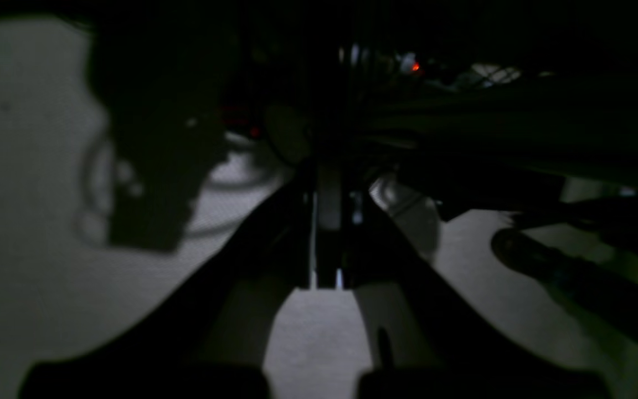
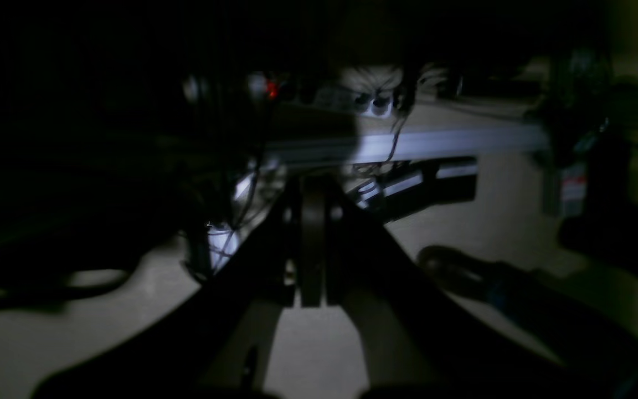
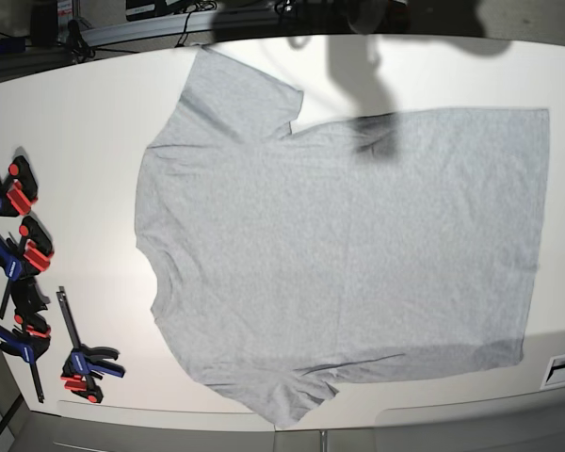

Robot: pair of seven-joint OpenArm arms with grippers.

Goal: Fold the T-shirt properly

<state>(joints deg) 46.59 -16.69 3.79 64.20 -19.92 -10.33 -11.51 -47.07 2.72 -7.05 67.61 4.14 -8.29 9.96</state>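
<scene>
The T-shirt is matt, soft-looking cloth with fine creases. The table is smooth, pale and low-sheen. Clamps at left combine plastic grips and metal bars.

The T-shirt is laid out flat on the bench, light heather grey, with its plain side up and no fold across the body. From the base view, its neck faces left and its hem runs down the right side. One short sleeve reaches toward the top left, spread out; the other points down at the lower edge, nearer the bench's rim, and looks more rumpled. Small creases gather where the sleeves meet the body, and a soft shadow falls on its upper edge.
</scene>
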